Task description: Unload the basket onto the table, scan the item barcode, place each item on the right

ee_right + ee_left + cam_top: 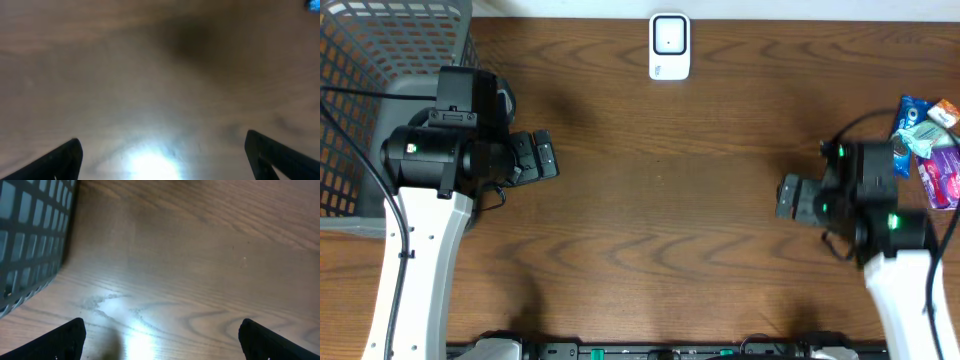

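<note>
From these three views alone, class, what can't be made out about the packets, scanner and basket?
- Packets: overhead, cut by the right edge, partly under the right arm; barcodes too small.
- Scanner: overhead only; markings too small to read.
- Basket: overhead, cut off at the top-left corner; left arm covers part.
- Right wrist view: blurred; only a blue speck shows.

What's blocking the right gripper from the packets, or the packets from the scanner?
No loose object. The right gripper, open, points away from the packets; only its own wrist lies between. Bare table runs from packets to scanner.
</note>
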`<move>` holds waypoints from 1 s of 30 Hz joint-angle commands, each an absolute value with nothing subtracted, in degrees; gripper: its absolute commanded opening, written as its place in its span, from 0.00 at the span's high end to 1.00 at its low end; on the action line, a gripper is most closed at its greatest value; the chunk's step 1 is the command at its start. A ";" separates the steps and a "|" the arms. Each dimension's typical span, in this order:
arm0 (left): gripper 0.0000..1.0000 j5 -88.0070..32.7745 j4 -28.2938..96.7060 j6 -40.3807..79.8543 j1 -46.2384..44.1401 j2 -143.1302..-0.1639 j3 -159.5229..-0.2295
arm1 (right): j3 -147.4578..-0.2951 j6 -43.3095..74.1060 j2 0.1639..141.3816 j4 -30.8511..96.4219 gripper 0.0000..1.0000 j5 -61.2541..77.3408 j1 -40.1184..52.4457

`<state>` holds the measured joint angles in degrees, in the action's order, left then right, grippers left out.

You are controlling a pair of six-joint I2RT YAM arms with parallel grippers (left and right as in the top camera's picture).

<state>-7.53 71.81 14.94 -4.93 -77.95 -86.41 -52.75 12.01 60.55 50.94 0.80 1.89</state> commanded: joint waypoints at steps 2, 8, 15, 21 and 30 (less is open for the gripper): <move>0.02 -7.20 71.96 14.17 -4.78 -77.87 -87.48 | -40.10 8.88 47.51 41.32 0.01 5.37 1.34; 0.02 -7.20 71.96 14.20 -4.78 -77.87 -87.48 | -25.30 8.91 25.78 32.45 0.01 5.74 0.62; 0.02 -7.20 71.96 14.17 -4.78 -77.87 -87.48 | -15.25 8.93 11.81 23.94 0.01 7.35 0.62; 0.02 -7.20 71.96 14.20 -4.78 -77.87 -87.48 | -8.43 8.95 8.29 14.35 0.01 8.10 0.36; 0.02 -7.20 71.96 14.20 -4.78 -77.87 -87.48 | -4.12 8.12 2.59 6.11 0.01 9.28 0.36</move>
